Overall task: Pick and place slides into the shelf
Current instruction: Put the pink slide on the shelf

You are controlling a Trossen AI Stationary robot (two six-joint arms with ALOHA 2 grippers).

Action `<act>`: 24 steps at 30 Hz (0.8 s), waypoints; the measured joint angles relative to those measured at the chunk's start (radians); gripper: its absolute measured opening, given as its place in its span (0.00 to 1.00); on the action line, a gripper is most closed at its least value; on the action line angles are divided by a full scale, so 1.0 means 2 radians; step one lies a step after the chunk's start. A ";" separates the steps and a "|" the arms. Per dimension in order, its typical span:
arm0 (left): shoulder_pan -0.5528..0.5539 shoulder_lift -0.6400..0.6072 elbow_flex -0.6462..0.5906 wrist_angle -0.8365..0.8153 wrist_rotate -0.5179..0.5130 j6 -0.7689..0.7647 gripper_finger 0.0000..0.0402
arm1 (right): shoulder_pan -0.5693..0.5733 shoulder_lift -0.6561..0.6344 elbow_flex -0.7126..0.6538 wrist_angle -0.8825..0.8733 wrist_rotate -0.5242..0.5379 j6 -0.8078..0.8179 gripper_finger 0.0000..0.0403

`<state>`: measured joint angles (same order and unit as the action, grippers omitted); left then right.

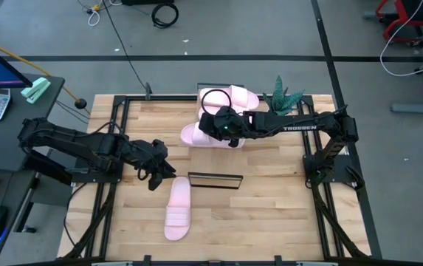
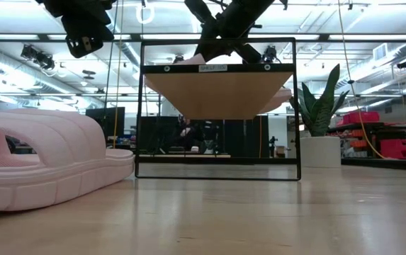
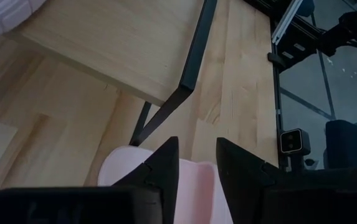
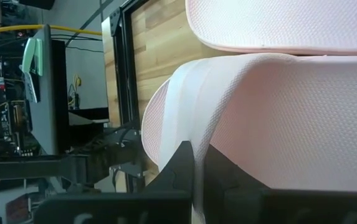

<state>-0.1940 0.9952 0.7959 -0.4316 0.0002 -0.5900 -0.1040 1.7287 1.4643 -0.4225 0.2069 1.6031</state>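
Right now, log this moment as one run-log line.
left gripper: open, above floor slide | right gripper: shut on slide near back slides | shelf: slides seen on it

Shelf (image 1: 215, 180) and a slide (image 1: 178, 209) crowd the table's (image 1: 270, 214) open centre.

The left arm reaches in from the left side of the table, its forearm stretched toward the middle, and its claw (image 1: 156, 171) hangs low with the two dark fingers (image 3: 166, 163) parted by a narrow gap. The right arm extends from the right side across the far half of the table, its claw (image 1: 222, 127) closed, fingers (image 4: 184, 163) pressed nearly together.
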 joint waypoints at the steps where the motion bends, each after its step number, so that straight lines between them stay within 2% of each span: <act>1: 0.000 0.000 0.000 0.000 0.000 0.000 0.28 | 0.000 0.000 0.000 0.000 0.000 0.000 0.02; 12: 0.000 0.000 0.000 0.000 0.000 0.000 0.28 | 0.001 0.008 0.000 -0.001 -0.008 0.000 0.04; 24: 0.000 0.000 0.000 0.000 -0.003 0.000 0.28 | 0.001 0.009 0.000 -0.002 -0.006 -0.006 0.18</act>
<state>-0.1940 0.9951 0.7959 -0.4309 -0.0052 -0.5907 -0.1028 1.7460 1.4643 -0.4274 0.1955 1.5912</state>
